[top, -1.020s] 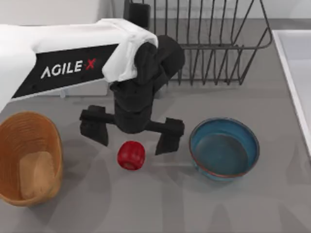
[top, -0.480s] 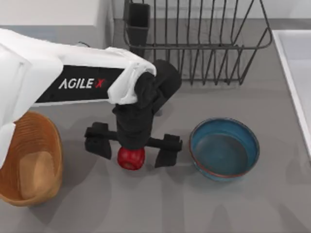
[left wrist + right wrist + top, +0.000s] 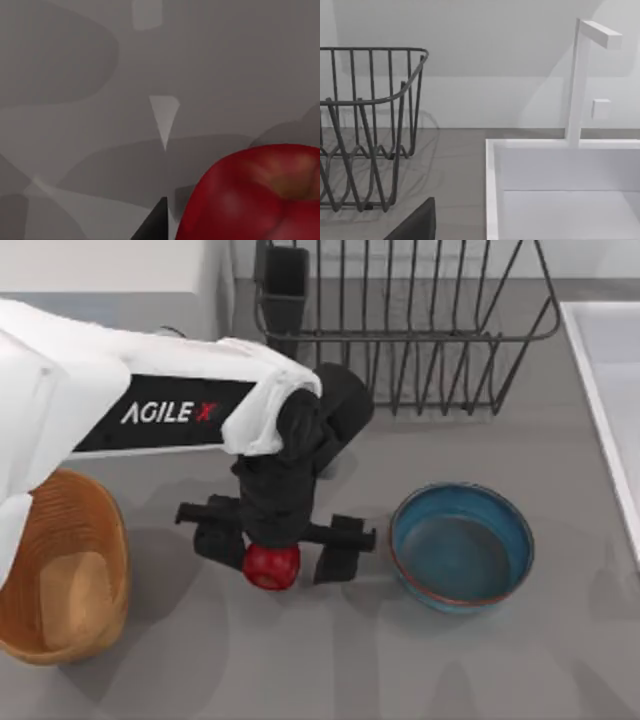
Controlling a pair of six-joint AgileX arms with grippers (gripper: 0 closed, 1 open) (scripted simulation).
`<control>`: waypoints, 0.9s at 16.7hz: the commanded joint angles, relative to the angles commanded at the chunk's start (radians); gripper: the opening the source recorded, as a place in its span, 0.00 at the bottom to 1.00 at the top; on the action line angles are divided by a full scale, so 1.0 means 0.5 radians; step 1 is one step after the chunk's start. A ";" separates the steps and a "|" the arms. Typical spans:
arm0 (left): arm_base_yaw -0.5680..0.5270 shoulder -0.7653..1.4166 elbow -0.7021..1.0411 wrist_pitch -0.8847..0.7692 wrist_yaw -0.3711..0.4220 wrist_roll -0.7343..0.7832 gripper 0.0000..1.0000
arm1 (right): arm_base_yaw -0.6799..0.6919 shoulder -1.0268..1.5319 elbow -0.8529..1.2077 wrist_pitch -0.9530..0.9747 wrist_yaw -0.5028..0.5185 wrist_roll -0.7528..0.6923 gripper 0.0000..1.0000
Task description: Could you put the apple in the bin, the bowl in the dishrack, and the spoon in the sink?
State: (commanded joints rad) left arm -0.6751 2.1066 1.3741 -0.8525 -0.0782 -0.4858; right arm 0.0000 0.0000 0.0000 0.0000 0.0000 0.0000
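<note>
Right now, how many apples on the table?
1. The apple sits on the table between the bin at the left and the bowl, under the left gripper, whose jaws are spread either side of it.

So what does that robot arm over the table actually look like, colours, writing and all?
The left arm has a glossy white shell with a black side panel lettered AGILE X in white, the X red. Its wrist is matte black and rounded, ending in the left gripper: a black crossbar carrying two blocky black fingers. I see no cables.

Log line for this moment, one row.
left gripper: open, straddling apple | bin: no apple | bowl: on table | right arm: parked
</note>
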 joint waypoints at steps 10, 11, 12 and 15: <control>0.000 0.000 0.000 0.000 0.000 0.000 0.00 | 0.000 0.000 0.000 0.000 0.000 0.000 1.00; 0.000 0.000 0.000 0.000 0.000 0.000 0.00 | 0.000 0.000 0.000 0.000 0.000 0.000 1.00; 0.000 0.000 0.000 0.000 0.000 0.000 0.00 | 0.000 0.000 0.000 0.000 0.000 0.000 1.00; -0.010 -0.029 0.014 -0.001 0.031 -0.010 0.00 | 0.000 0.000 0.000 0.000 0.000 0.000 1.00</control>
State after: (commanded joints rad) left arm -0.6803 2.0923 1.3809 -0.8528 -0.0629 -0.4908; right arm 0.0000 0.0000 0.0000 0.0000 0.0000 0.0000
